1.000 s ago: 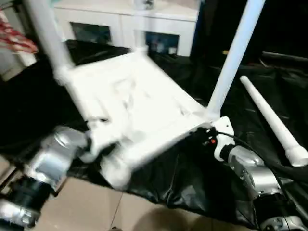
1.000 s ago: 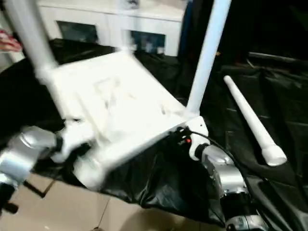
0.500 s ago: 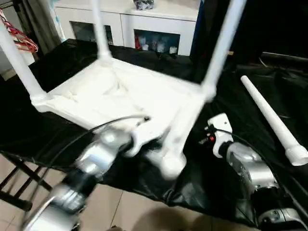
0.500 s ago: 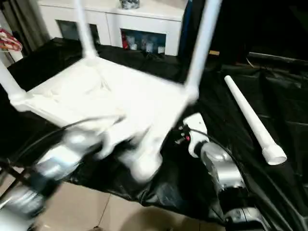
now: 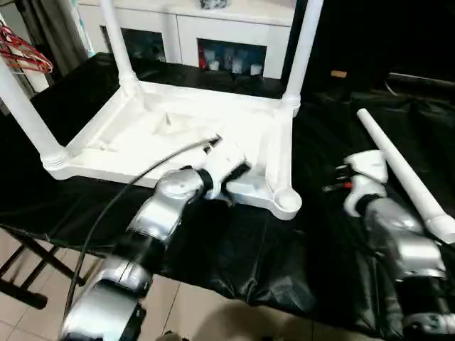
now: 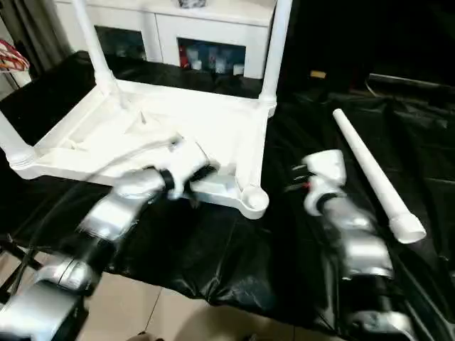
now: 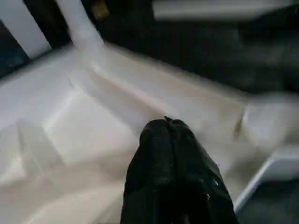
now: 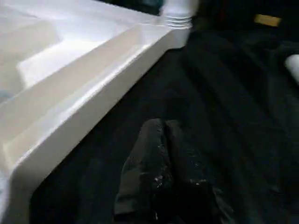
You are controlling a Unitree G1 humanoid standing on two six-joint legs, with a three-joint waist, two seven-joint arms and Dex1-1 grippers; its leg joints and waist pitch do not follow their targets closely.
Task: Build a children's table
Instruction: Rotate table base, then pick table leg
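The children's table (image 5: 178, 128) lies upside down on the black-draped desk (image 5: 234, 241), toward its left half, the ribbed underside facing up. 3 legs stand upright in corner sockets: 1 at the near left corner (image 5: 25, 110), 1 at the far left (image 5: 117, 46) and 1 at the far right (image 5: 302, 46). The near right corner socket (image 5: 286, 201) is open and holds no leg. The 4th leg (image 5: 405, 174) lies flat on the desk's right side, well apart from the top, its wide end toward the near edge.

The left gripper (image 7: 170, 128) has its black fingers pressed together, holding nothing, over the underside near the top's near edge. The right gripper (image 8: 163, 128) is likewise closed and empty, low over the black cloth just beside the top's right edge, between the top and the loose leg.

Behind the desk stands a white cabinet (image 5: 213, 28) with glass doors.
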